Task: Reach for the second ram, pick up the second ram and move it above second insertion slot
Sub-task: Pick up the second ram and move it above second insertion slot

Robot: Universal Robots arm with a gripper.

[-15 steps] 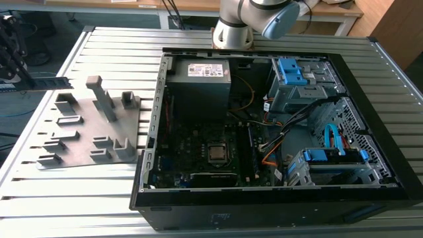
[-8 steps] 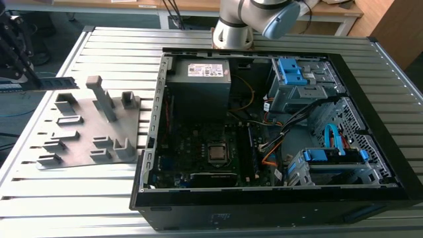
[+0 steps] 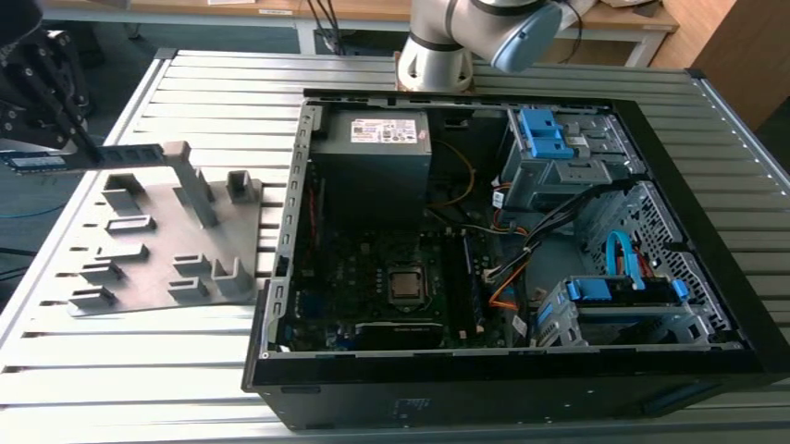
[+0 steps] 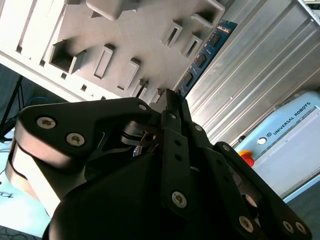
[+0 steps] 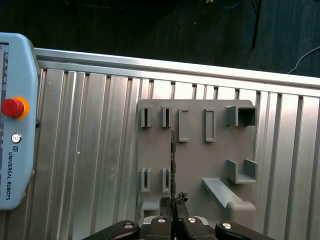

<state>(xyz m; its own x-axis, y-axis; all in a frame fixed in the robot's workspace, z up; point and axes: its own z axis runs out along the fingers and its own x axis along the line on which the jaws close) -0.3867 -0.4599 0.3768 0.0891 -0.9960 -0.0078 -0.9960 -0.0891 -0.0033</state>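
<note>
Tool [image 5: 173,200] pinched shut near the middle of the second ram [image 5: 173,162], stick poking out on both sides. Hanging over the grey holder plate [image 5: 215,160] on the surface [image 3: 185,379], well off to the exterior view's left of the open computer case [image 3: 519,240].

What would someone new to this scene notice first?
The open computer case dominates the exterior view's right, its motherboard and cables exposed. At that view's left the gripper holds the second ram lifted above the grey holder plate; in the first wrist view the jaws are closed on the stick, seen edge-on over the plate. A pendant with a red stop button lies on the slatted table beside it.
</note>
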